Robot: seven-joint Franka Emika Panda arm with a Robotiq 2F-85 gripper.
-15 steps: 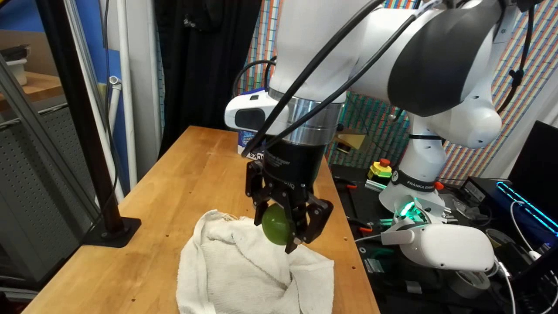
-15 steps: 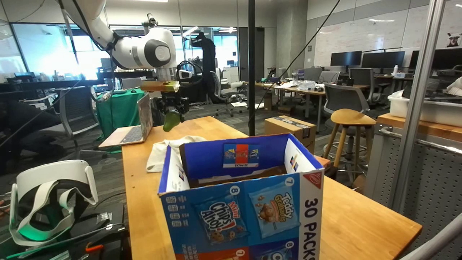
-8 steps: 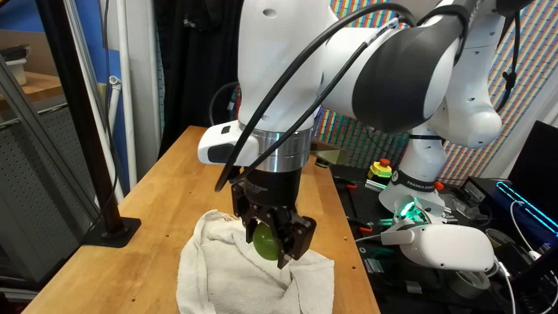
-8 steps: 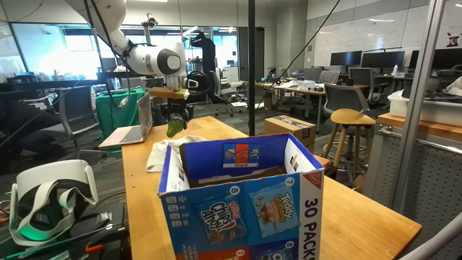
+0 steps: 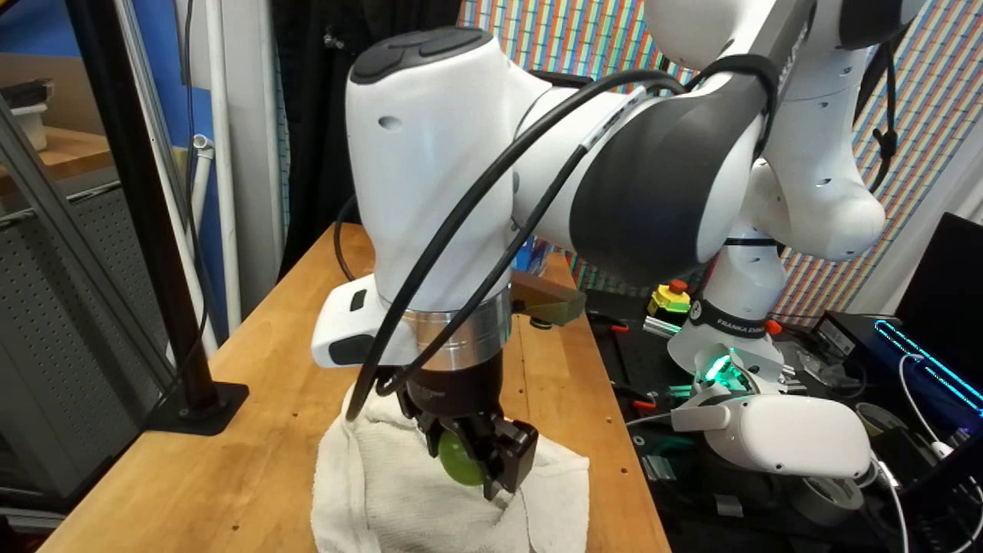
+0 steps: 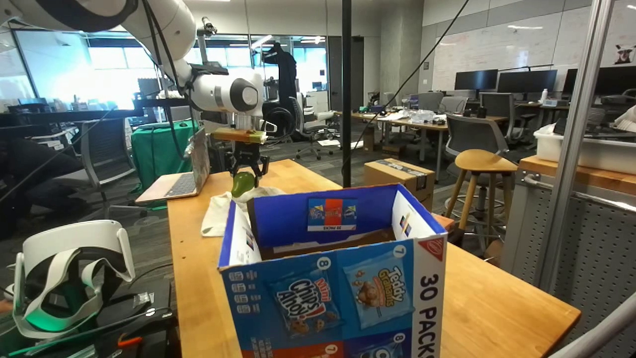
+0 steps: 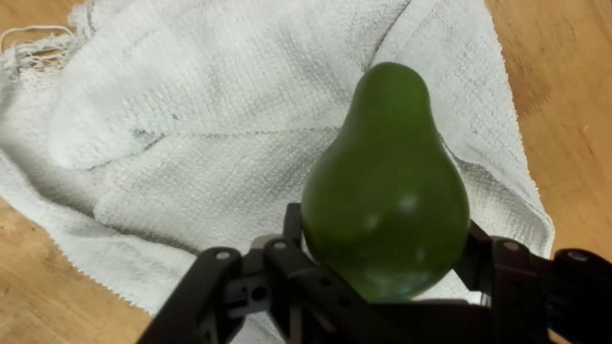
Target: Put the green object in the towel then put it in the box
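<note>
Lowered since earlier: glossy pear-shaped green object [image 7: 387, 191], jaws clamped across belly, over nubbly towel [image 7: 215, 95].

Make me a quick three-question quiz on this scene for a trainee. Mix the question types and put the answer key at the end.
1. True or false: the top of the box is open.

2. Multiple choice: what colour is the pear-shaped object held in the gripper?
a) red
b) green
c) white

3. Fill in the blank: in the wrist view, a wrinkled ____ lies on the table beneath the held object.

Key: 1. True. 2. b, green. 3. towel.
</note>
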